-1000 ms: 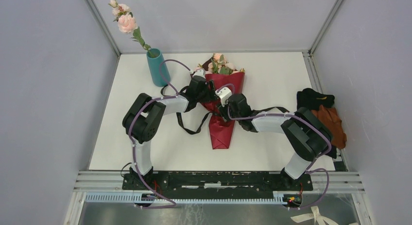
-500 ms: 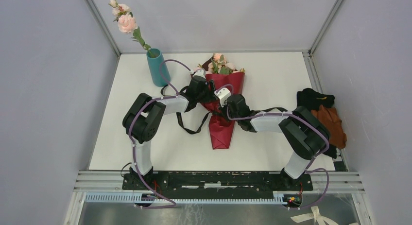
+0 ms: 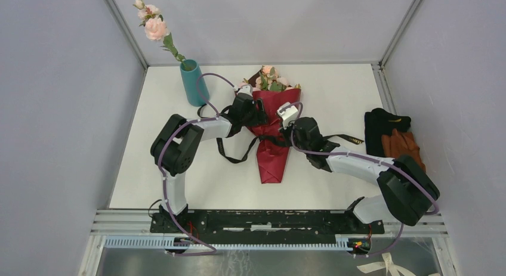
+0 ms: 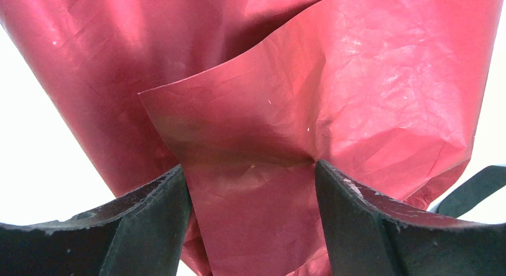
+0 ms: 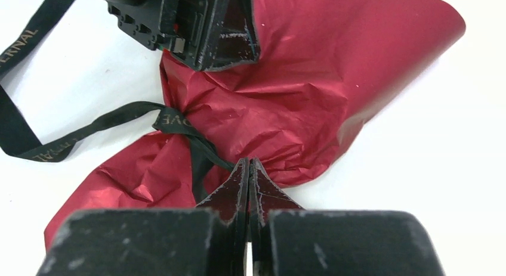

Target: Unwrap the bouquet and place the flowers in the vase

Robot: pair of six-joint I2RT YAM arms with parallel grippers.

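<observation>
The bouquet [image 3: 273, 146] lies mid-table, a maroon paper cone with pink flowers [image 3: 271, 78] at its far end. My left gripper [image 3: 261, 114] grips the cone's upper left; in the left wrist view the paper [image 4: 250, 133] fills the space between both fingers [image 4: 161, 213], so the gripper [image 4: 252, 186] is shut on it. My right gripper [image 3: 283, 133] sits at the cone's right side, at its tied neck. Its jaws [image 5: 248, 166] are shut with the black ribbon [image 5: 206, 151] running into their tips. The teal vase [image 3: 194, 82] stands back left and holds one pink flower stem [image 3: 156, 28].
A black-and-orange cloth pile [image 3: 397, 139] lies by the right wall. Ribbon tails trail left [image 3: 233, 155] and right [image 3: 351, 139] of the cone. Grey walls and metal frame posts enclose the white table [image 3: 198, 168].
My right gripper has shut on the ribbon at the cone's neck, and the right arm has swung out to the right. The left arm has stayed put.
</observation>
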